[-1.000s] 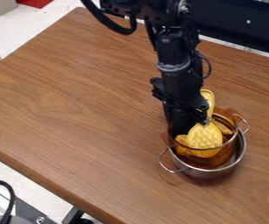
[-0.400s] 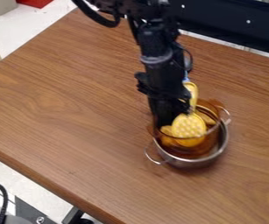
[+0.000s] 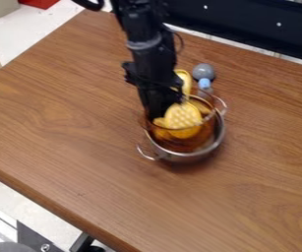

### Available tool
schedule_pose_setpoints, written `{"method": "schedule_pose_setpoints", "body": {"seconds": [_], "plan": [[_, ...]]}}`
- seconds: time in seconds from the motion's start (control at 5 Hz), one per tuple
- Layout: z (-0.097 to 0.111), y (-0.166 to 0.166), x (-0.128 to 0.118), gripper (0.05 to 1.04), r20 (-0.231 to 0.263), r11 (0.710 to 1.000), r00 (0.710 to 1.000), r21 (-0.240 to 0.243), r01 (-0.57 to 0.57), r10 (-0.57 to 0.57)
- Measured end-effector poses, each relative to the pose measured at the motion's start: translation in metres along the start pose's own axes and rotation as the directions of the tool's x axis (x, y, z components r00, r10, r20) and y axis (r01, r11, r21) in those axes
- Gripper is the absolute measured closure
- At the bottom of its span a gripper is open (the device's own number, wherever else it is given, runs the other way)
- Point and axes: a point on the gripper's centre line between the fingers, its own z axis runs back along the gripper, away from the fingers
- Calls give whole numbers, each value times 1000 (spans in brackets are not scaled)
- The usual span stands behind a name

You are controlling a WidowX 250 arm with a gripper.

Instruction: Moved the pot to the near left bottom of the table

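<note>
Jaws first: whether they stand wide, narrow or closed on a rim, I cannot tell, because their tips are hidden. The gripper [image 3: 156,109] hangs down at the eleven o'clock side of the metal pot [image 3: 189,157], close against the amber see-through vessel [image 3: 194,141] nested in it. The arm [image 3: 150,49] comes down from the view's top edge, between eleven and twelve o'clock.

With twelve at the top of the view, the metal pot sits a little off the centre toward four o'clock, over the middle part of the brown table [image 3: 68,113] and well apart from its near edge at seven o'clock. One wire loop handle points to about two o'clock, the other to eight. I cannot tell whether the pot's base touches the wood.

Inside the amber vessel lies a yellow piece with a bumpy, waffle-like face [image 3: 183,116]; behind it, toward twelve, a second yellow piece [image 3: 185,81] sticks up past the rim, beside the arm. Just beyond the pot, between twelve and one o'clock, is a grey round-headed thing [image 3: 203,72] with a blue neck. Past the table's far corner, at eleven, is something red [image 3: 39,3].
</note>
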Motion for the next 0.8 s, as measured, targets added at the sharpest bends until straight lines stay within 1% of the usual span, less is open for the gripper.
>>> {"method": "schedule_pose_setpoints", "body": {"seconds": [0.2,0.4,0.6,0.8], "plan": [[14,30,1,1017,23,999,999,21,-47,47],[20,66,-2,1017,5,996,996,21,-84,84],[24,95,-6,1017,-11,994,994,22,-104,104],[26,111,-12,1017,-29,994,994,20,-105,106]]}}
